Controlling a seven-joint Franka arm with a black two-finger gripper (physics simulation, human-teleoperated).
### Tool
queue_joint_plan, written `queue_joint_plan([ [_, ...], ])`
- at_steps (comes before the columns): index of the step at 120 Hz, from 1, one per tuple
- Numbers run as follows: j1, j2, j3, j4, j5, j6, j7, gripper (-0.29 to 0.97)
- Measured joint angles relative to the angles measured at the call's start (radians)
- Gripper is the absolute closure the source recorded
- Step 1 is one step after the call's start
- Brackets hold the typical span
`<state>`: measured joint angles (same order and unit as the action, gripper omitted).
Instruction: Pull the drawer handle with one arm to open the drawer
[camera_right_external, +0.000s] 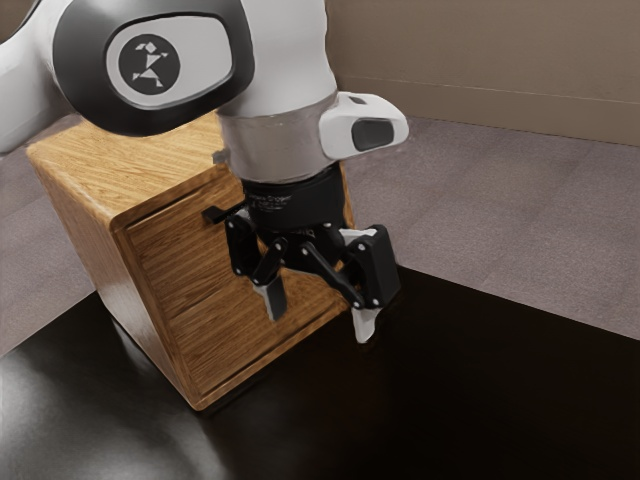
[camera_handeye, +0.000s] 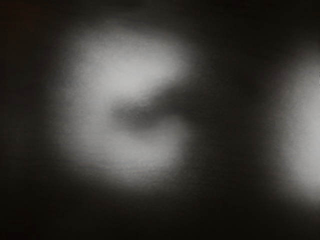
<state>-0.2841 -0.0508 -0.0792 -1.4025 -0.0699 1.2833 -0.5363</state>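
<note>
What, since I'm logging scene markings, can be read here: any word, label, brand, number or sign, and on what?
No words or numbers can be read.
Arm: a white angular emblem in a black disc, no letters.
Gripper: a faint pale mark on its black body, too blurred to read.
Wooden drawer cabinet: no text.

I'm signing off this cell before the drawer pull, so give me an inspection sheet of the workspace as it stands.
Surface: glossy black table, reflective.
Job's things: wooden cabinet on the table; drawer front looks shut or nearly so; black handle partly hidden behind the hand.
Clutter: nothing seen.
Grippers: gripper open, fingers pointing down in front of the drawer, below the handle, holding nothing.
Cables: nothing seen.
Surroundings: greyish carpet floor, beige wall.
</note>
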Motion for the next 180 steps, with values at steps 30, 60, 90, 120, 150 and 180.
queue_joint_plan([
  [30, 0.186, 0.122, 0.0, 0.101, -0.004, 0.08, -0.129, 0.0],
  [60, 0.102, 0.087, -0.006, 0.195, -0.01, 0.121, -0.472, 0.0],
  [90, 0.093, -0.023, 0.043, 0.103, -0.004, 0.135, -0.958, 0.0],
  [120, -0.131, -0.148, 0.314, -0.082, 0.016, 0.159, -1.336, 0.0],
  [150, 0.036, -0.118, 0.351, -0.066, -0.011, 0.197, -1.57, 0.0],
  [180, 0.091, -0.024, 0.356, -0.021, -0.019, 0.267, -1.736, 0.0],
])
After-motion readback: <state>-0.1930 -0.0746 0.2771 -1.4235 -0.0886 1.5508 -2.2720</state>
